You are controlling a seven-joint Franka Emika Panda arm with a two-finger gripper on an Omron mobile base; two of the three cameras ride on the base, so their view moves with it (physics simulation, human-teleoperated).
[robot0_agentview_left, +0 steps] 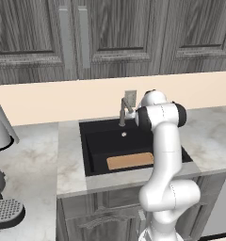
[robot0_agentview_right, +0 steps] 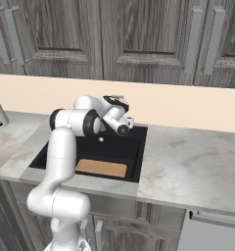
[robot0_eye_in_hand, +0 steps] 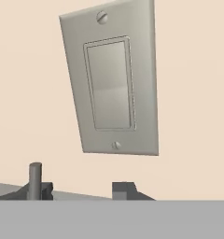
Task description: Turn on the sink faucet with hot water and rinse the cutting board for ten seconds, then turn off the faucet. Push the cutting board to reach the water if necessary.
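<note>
Ahead of you in the left base view, a black sink (robot0_agentview_left: 98,141) sits in a pale marble counter (robot0_agentview_left: 44,160). A tan cutting board (robot0_agentview_left: 130,161) lies flat on the basin floor, near the front wall and toward the right. A small light drain (robot0_agentview_left: 124,134) shows farther back. The grey faucet (robot0_agentview_left: 123,112) stands at the far rim, with a grey switch plate (robot0_agentview_left: 130,97) on the cream wall just behind it. Your white arm (robot0_agentview_left: 164,155) rises in front of the sink's right side and bends toward the faucet. A grey kettle (robot0_agentview_left: 1,127) sits at the far left.

From the right base view, you see the board (robot0_agentview_right: 101,168) along the basin's near wall, the drain (robot0_agentview_right: 101,139) beyond it, and the gripper (robot0_agentview_right: 127,122) raised over the far rim of the sink (robot0_agentview_right: 134,147). You cannot tell from this side how the fingers stand.

Through the hand view, the switch plate (robot0_eye_in_hand: 113,81) looms close and tilted against the cream wall. Two dark fingertips (robot0_eye_in_hand: 125,190) rise at the bottom, standing apart with nothing between them. A grey post (robot0_eye_in_hand: 35,179) stands upright beside the left fingertip.
</note>
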